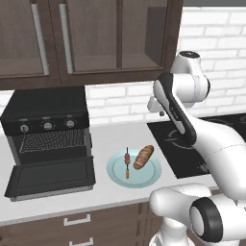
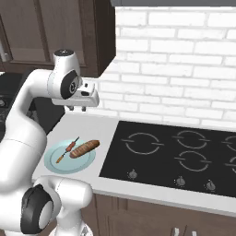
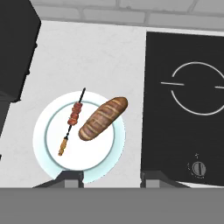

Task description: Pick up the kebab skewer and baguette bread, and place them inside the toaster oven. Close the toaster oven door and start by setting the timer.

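The kebab skewer (image 1: 127, 162) (image 3: 72, 120) and the baguette bread (image 1: 143, 157) (image 3: 103, 118) lie side by side on a pale blue plate (image 1: 117, 177) (image 3: 43, 148), the skewer on the toaster oven's side. The black toaster oven (image 1: 45, 103) stands left of the plate. Its door (image 1: 50, 177) is dropped open, and the wire rack shows inside. My gripper (image 2: 76, 109) (image 3: 111, 178) hangs high above the counter over the plate, pointing down. It is open, with nothing between its fingers.
A black cooktop (image 1: 192, 139) (image 2: 175, 152) lies right of the plate, with knobs along its front edge. Dark wall cabinets (image 1: 72, 38) hang above the oven. A white brick wall (image 2: 175, 69) backs the counter. The oven's three knobs (image 1: 47, 126) sit above its opening.
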